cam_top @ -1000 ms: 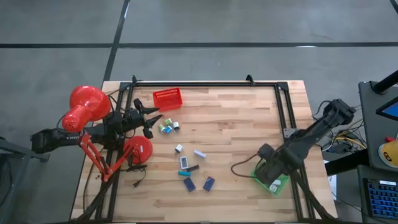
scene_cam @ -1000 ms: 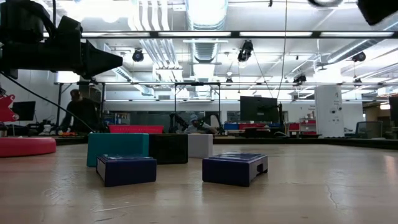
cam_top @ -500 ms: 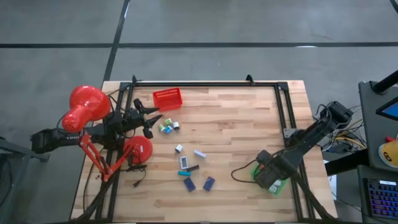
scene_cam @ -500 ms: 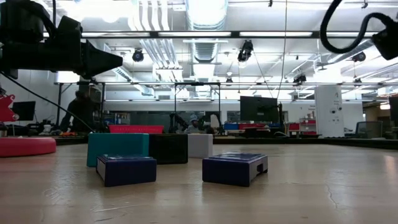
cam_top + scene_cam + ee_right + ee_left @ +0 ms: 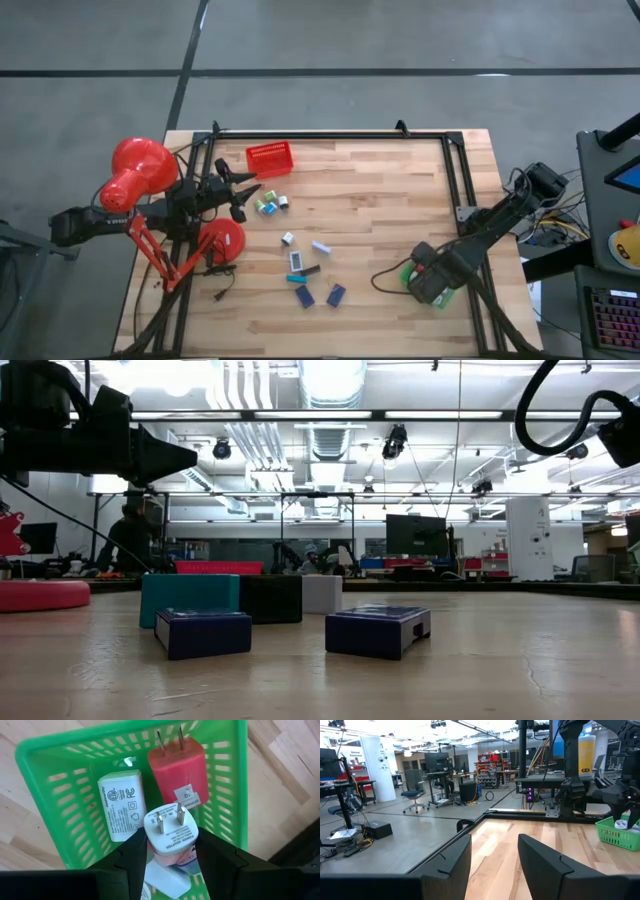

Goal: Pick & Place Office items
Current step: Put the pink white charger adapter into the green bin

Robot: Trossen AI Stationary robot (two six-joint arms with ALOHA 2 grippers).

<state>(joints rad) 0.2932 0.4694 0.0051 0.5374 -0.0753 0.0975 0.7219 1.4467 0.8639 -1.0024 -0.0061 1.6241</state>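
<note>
Two dark, near-black jointed arms, boxy links, matte finish. Left arm [image 5: 120,215] long and slim, ending in a pointed two-finger left gripper [image 5: 243,196]. Right arm [image 5: 500,215] chunkier, rounded joint housings, black cable [image 5: 385,272] looping off near the right gripper [image 5: 428,283]. Same thick black cable curving overhead in low view [image 5: 545,400]. Fingers [image 5: 451,862] flat, angular, dark matte plastic with bevelled edges and stepped notches near the base. Right fingers [image 5: 131,856] same black wedge shape. No visible markings or screws.
</note>
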